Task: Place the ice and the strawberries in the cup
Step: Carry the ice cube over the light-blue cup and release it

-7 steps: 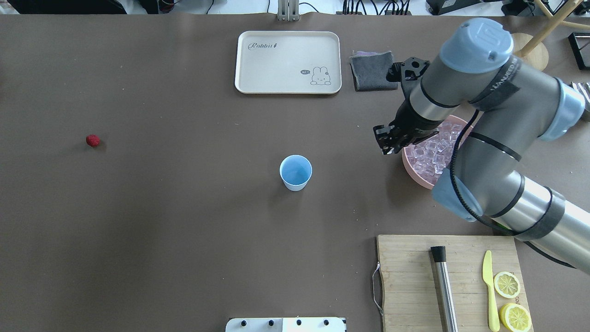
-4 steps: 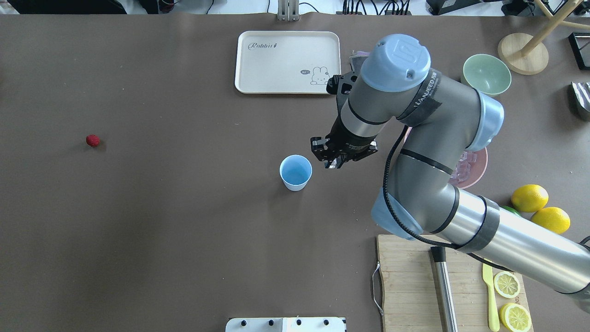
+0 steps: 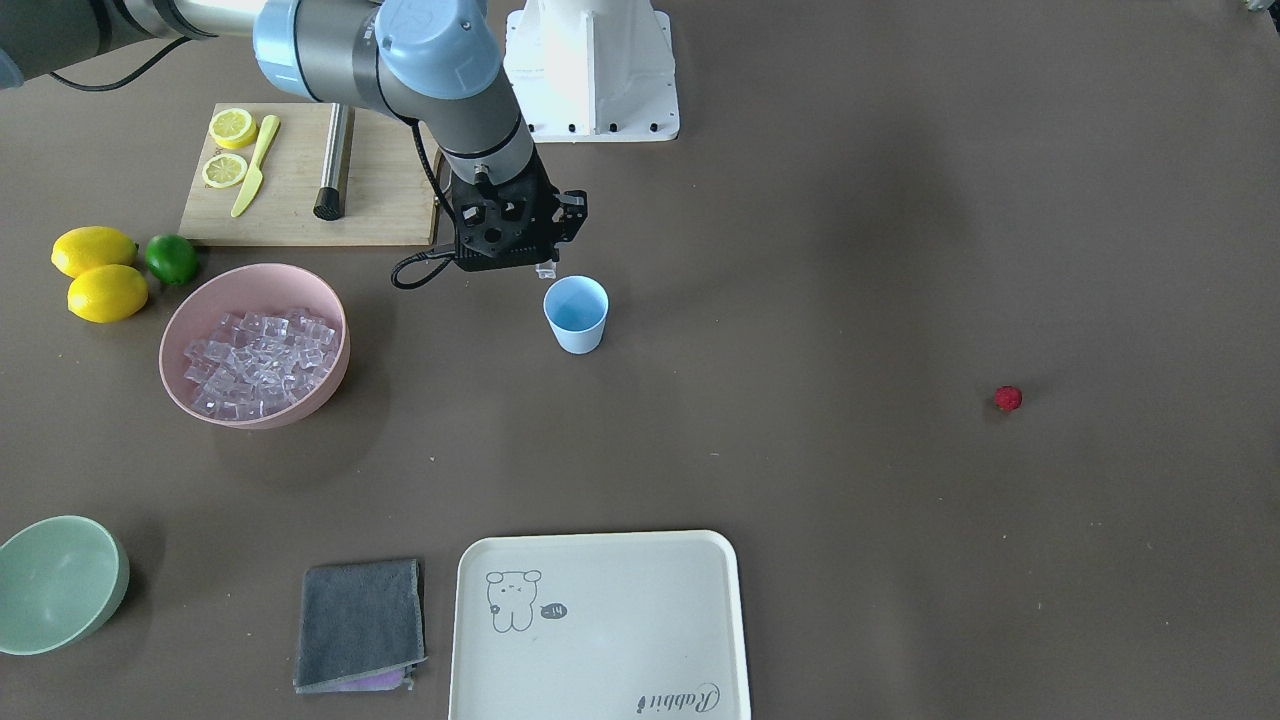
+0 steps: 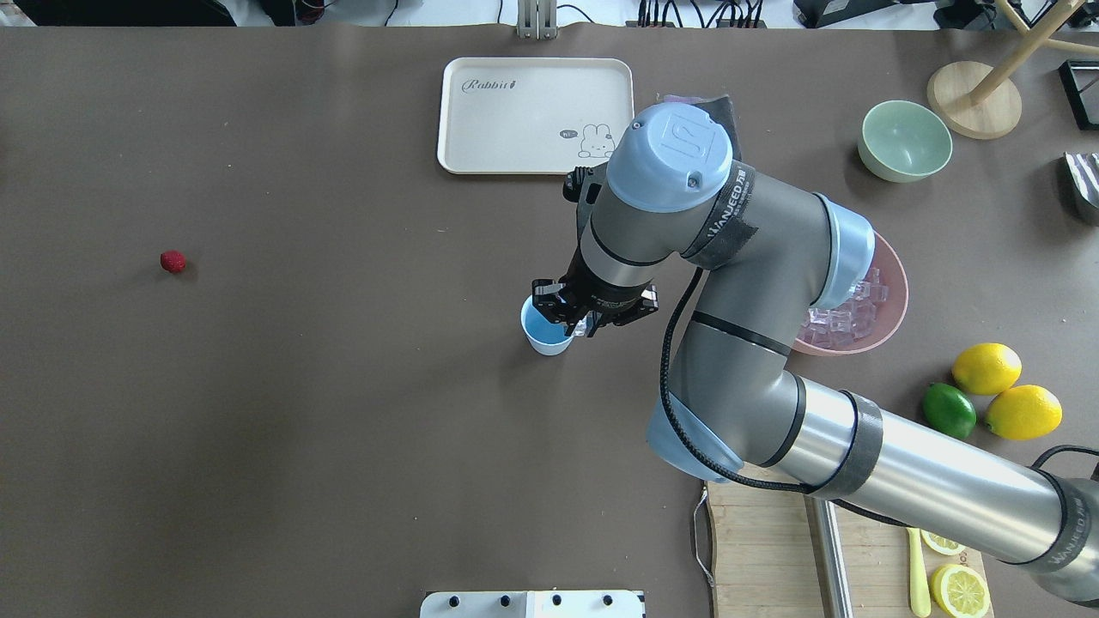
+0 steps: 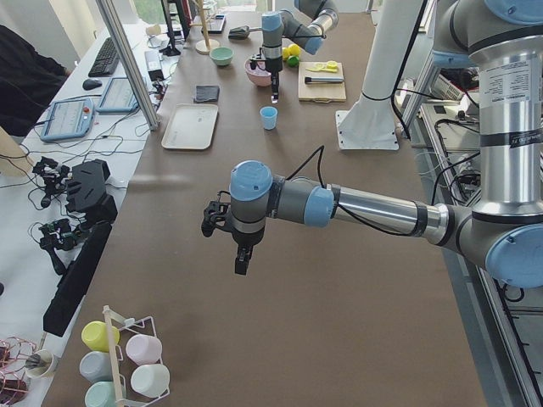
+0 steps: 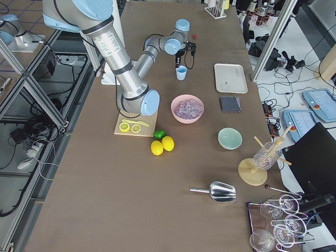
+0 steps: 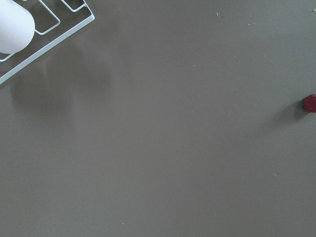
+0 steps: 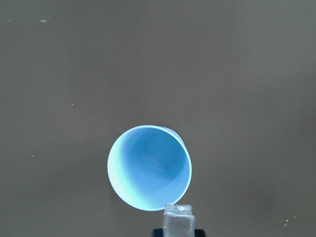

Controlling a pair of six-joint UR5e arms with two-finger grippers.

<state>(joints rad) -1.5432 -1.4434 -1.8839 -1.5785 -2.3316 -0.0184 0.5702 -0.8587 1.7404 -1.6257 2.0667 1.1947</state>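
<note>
The light blue cup stands upright and empty at the table's middle, also in the front view and the right wrist view. My right gripper is shut on a clear ice cube and holds it just above the cup's rim on the robot's side. More ice fills the pink bowl. The red strawberry lies alone far to the left, also in the left wrist view. My left gripper shows only in the exterior left view; it is empty, but I cannot tell whether it is open or closed.
A cream tray and a grey cloth lie at the far side. A pale green bowl, two lemons, a lime and a cutting board are at the right. A cup rack is near my left wrist.
My right arm has swung left from the pink bowl to the cup, carrying the ice cube. The cup and the strawberry have not moved.
</note>
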